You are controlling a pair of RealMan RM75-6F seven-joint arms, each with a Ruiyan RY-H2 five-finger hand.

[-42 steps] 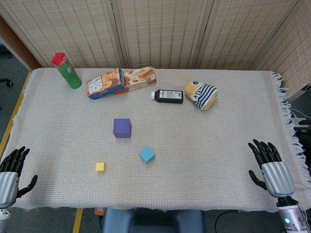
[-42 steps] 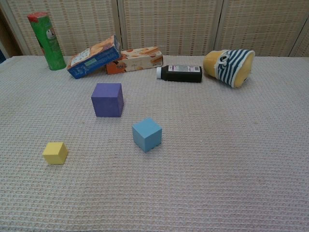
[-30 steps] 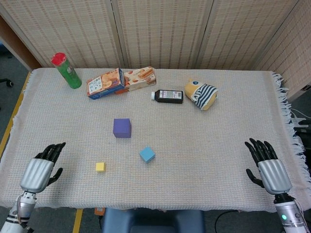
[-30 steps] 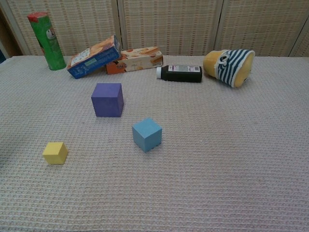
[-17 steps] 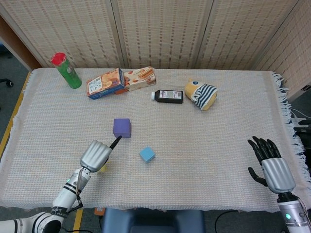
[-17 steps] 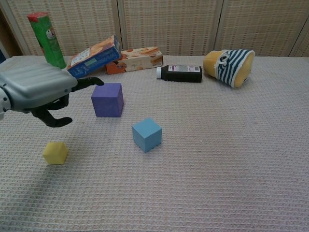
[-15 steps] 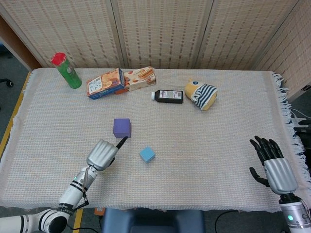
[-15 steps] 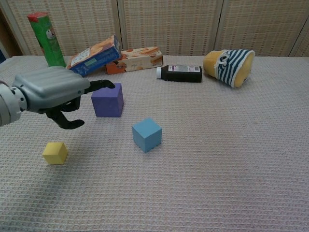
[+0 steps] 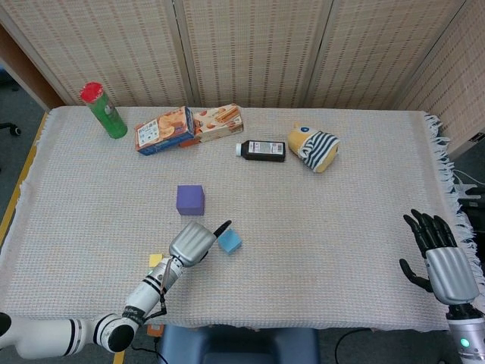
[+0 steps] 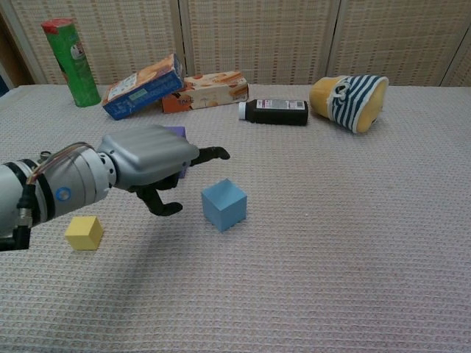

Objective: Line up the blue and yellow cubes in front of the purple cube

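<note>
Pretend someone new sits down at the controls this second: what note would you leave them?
Left hand: over the cloth just left of the blue cube, holding nothing, one finger stretched toward it, not clearly touching.
Right hand: open, idle at the table's right edge.
Purple cube: mid-table. The blue cube sits nearer the robot and a bit right of it. Yellow cube: nearer still, off to the left.
Done: nothing lined up yet.
Left: bring the blue and yellow cubes into a row in front of the purple one.
</note>
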